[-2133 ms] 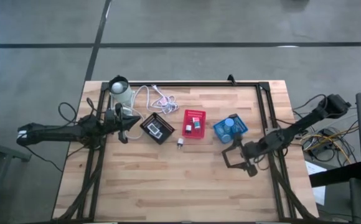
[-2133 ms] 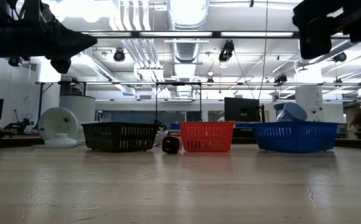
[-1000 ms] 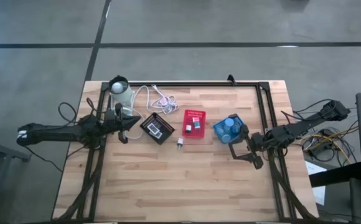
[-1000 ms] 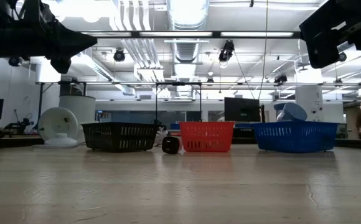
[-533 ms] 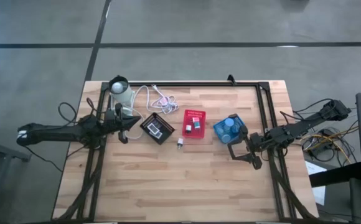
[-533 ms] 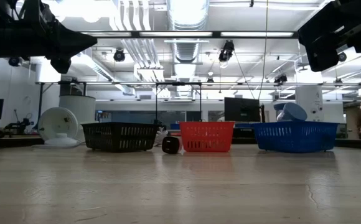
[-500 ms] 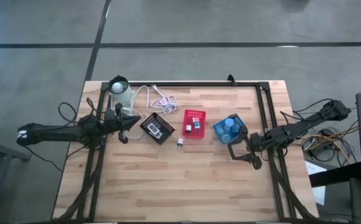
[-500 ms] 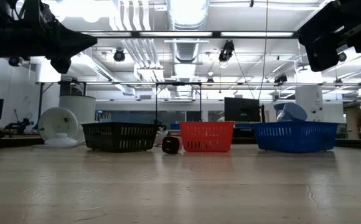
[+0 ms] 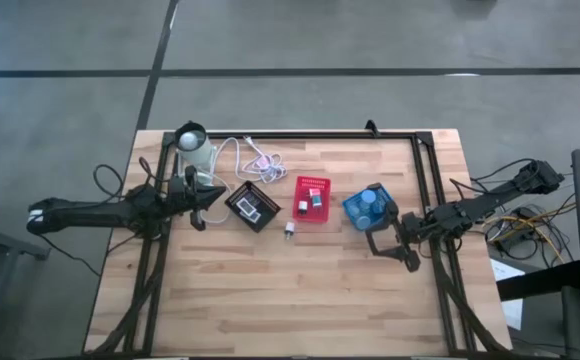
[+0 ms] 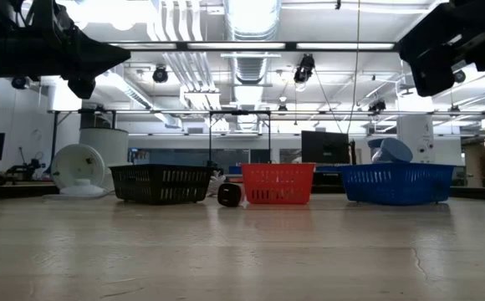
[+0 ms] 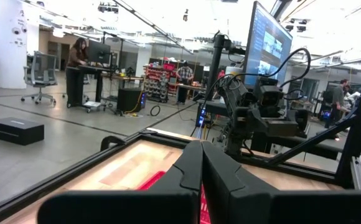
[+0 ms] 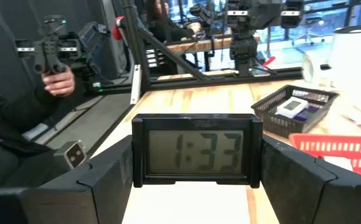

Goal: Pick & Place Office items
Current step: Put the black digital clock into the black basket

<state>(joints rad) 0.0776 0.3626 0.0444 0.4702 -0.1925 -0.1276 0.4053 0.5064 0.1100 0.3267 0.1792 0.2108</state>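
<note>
Right end effector (image 9: 382,247) shifted toward blue bin (image 9: 370,207), pinching digital clock (image 12: 196,150), left end effector (image 9: 198,205) pressed together

Left hand (image 11: 201,163), fingers pressed together, faces the right arm (image 11: 255,121).

Table (image 9: 300,290) pale matt wood planks; bins plastic mesh.

A robotics lab or workshop: a wooden desk (image 9: 300,290) stands on a bare grey concrete floor (image 9: 60,120). Exposed ducts and strip lights (image 10: 247,21) fill the upper centre of the low view. In the left wrist view, a monitor (image 11: 271,46) rises at upper right, and people work at benches (image 11: 90,65) at far left.
</note>
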